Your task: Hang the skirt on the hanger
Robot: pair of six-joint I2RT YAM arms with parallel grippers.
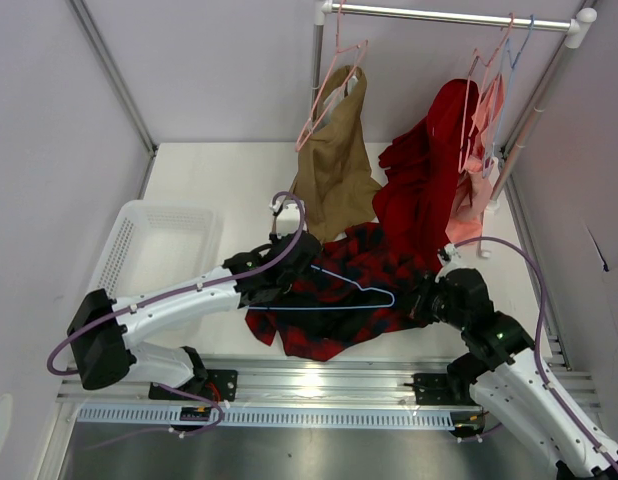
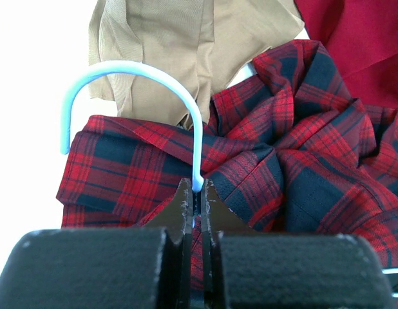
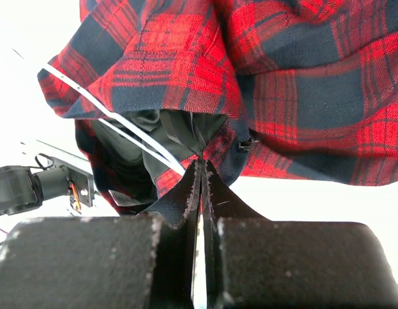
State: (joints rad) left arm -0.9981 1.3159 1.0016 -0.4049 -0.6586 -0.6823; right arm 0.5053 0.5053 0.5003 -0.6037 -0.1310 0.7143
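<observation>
Skirt (image 1: 334, 325) crumpled on table (image 1: 209, 170) ctr, btw both arms, near edge; tan garment (image 1: 334, 165) and red garment (image 1: 419, 190) hang just behind.

- Top view: hanger (image 1: 389, 297) lies on skirt.
- Left wrist only: left gripper (image 2: 197, 188) pressed on hanger neck, hook arching above plaid.
- Right wrist only: right gripper (image 3: 200, 168) pinching skirt edge; dark lining, thin pale wire beside.

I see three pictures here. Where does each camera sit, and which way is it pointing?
Top: above and behind the arms, looking down on the table; both arms show, around the skirt and hanger.
Left wrist: on the left arm, looking along the left gripper, shut on the hanger's neck.
Right wrist: on the right arm, looking along the right gripper, pinching the skirt's edge.
All three share the skirt and hanger.
</observation>
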